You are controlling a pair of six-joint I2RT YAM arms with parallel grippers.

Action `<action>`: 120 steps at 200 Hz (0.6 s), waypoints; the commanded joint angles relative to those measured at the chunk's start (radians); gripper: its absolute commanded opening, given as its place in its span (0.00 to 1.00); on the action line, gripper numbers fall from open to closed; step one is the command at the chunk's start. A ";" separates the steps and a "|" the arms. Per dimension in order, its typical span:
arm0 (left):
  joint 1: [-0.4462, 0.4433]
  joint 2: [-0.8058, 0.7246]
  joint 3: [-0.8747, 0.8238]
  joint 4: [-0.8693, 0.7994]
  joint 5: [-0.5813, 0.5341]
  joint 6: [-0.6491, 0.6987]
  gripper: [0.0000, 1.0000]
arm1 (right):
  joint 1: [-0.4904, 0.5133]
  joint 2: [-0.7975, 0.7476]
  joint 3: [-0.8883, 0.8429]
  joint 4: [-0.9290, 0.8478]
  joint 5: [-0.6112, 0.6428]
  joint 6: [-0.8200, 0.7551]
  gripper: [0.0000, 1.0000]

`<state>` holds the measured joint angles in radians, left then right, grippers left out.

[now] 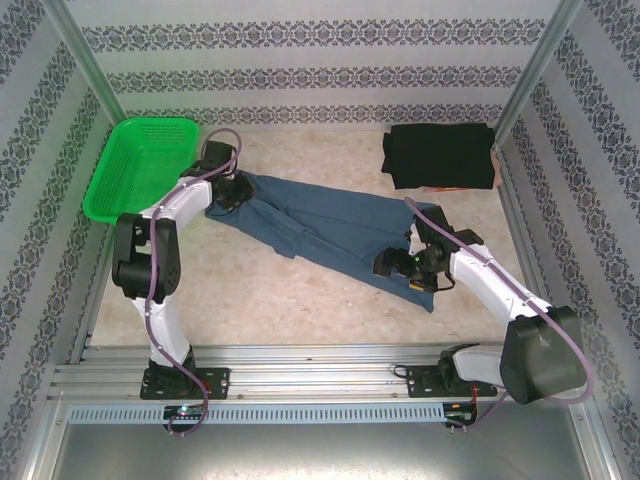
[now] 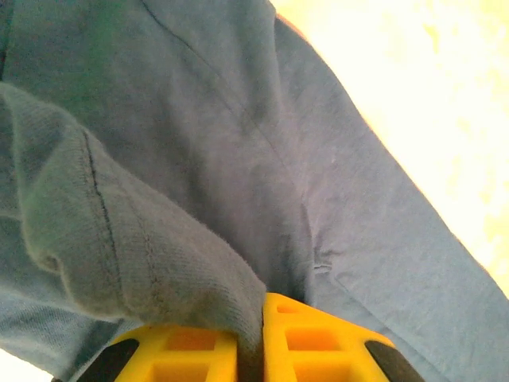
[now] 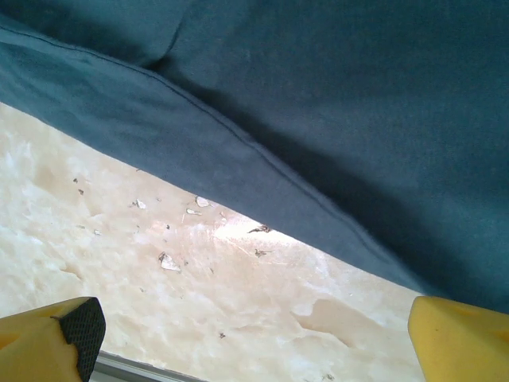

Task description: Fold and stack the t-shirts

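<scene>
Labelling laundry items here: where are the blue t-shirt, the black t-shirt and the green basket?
blue t-shirt (image 1: 320,228), top view, middle of the cloth
black t-shirt (image 1: 440,155), top view, centre of folded cloth
green basket (image 1: 140,165), top view, bare floor

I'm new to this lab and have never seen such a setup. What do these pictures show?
Two robot arms stand at the near edge of a table, each ending in a two-finger gripper. One picture looks down from overhead; the other two come from a camera on each wrist, so the yellow fingers are the arm's own. On the table lie a green basket, a folded black t-shirt and a blue t-shirt stretched between the arms. The left gripper is shut on one end of the blue t-shirt. The right gripper is open at its other end, holding nothing.
</scene>
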<state>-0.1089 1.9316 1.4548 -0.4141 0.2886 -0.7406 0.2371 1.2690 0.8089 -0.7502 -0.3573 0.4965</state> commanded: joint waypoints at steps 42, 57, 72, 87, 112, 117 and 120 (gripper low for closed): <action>0.012 0.067 0.045 0.063 0.021 -0.016 0.30 | -0.015 0.010 -0.025 0.011 -0.011 -0.019 0.98; 0.013 0.074 0.062 0.090 0.045 -0.028 0.45 | -0.016 0.009 -0.027 0.011 -0.011 -0.019 0.98; 0.010 0.044 0.072 0.087 0.079 -0.044 0.55 | -0.017 0.008 -0.022 0.006 -0.012 -0.021 0.98; 0.003 -0.055 0.000 0.092 0.069 -0.062 0.63 | -0.017 0.001 -0.016 -0.001 -0.008 -0.021 0.98; 0.008 -0.255 -0.172 0.034 0.030 -0.077 0.69 | -0.021 -0.015 -0.025 0.005 -0.009 -0.019 0.98; 0.008 -0.286 -0.205 0.031 0.031 -0.076 0.69 | -0.023 -0.015 -0.026 0.008 -0.011 -0.017 0.98; 0.008 -0.301 -0.228 0.032 0.034 -0.078 0.69 | -0.022 -0.016 -0.027 0.010 -0.013 -0.017 0.98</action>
<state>-0.1093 1.8099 1.3392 -0.3519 0.3359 -0.7959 0.2283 1.2724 0.7914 -0.7425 -0.3603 0.4931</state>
